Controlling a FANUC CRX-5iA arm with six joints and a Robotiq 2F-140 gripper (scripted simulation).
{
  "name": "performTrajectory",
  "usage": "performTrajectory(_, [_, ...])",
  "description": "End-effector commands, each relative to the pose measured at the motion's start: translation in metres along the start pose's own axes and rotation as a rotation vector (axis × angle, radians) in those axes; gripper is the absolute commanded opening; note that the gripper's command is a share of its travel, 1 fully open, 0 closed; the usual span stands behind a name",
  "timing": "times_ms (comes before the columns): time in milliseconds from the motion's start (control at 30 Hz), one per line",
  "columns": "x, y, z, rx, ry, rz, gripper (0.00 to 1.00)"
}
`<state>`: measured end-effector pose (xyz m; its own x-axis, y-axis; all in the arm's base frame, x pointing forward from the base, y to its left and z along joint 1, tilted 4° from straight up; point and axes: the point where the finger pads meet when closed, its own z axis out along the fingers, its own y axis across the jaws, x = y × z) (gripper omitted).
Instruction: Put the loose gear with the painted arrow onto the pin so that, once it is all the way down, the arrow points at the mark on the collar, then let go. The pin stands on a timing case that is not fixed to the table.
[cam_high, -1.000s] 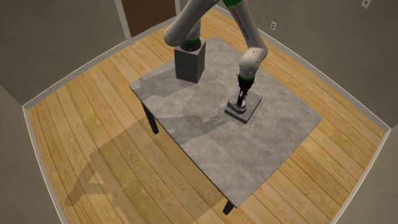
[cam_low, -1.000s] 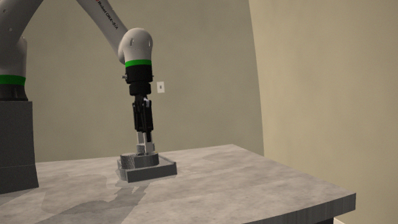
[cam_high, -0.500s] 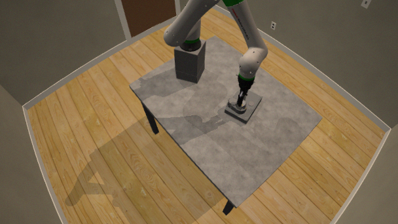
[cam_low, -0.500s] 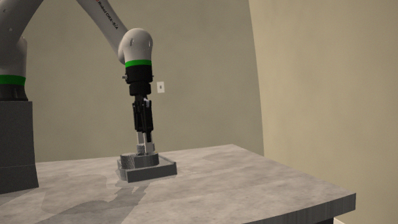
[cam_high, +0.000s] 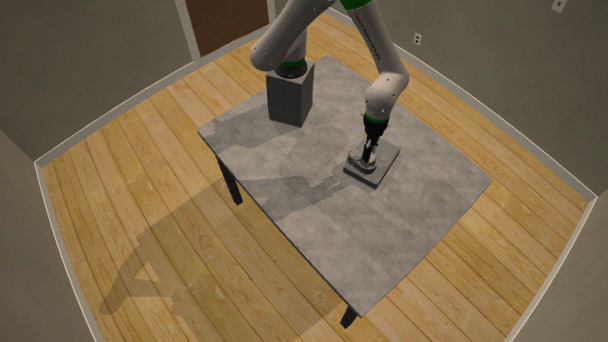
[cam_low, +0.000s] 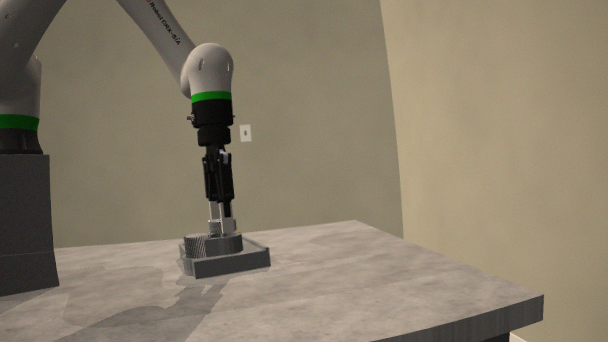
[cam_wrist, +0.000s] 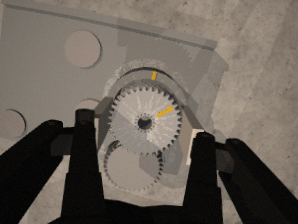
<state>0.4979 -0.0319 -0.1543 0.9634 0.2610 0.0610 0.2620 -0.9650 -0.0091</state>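
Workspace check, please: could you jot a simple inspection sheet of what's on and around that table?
Surface: grey table, mottled with shadows.
Job's things: gear over the pin on the case; its orange arrow points aside from the collar mark.
Clutter: a second gear on the case beside it; nothing else seen.
Gripper: gripper shut on the gear.
Cables: nothing seen.
Surroundings: arm pedestal on the table; plank floor, door, wall outlets.

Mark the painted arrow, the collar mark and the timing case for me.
painted arrow (cam_wrist: 165, 111), wrist view, middle of the orange stroke on the gear face
collar mark (cam_wrist: 153, 75), wrist view, the short orange tick
timing case (cam_low: 230, 265), exterior view, its front wall
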Motion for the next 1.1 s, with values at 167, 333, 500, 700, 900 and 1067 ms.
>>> performTrajectory(167, [0.0002, 0.0001, -0.0001, 0.000, 0.000, 0.000, 0.00])
performTrajectory(333, [0.0002, 0.0001, -0.0001, 0.000, 0.000, 0.000, 0.00])
performTrajectory(500, [0.0002, 0.0001, -0.0001, 0.000, 0.000, 0.000, 0.00])
performTrajectory(700, [0.0002, 0.0001, -0.0001, 0.000, 0.000, 0.000, 1.00])
performTrajectory(900, [0.0002, 0.0001, -0.0001, 0.000, 0.000, 0.000, 1.00])
performTrajectory(1067, [0.0002, 0.0001, -0.0001, 0.000, 0.000, 0.000, 1.00])
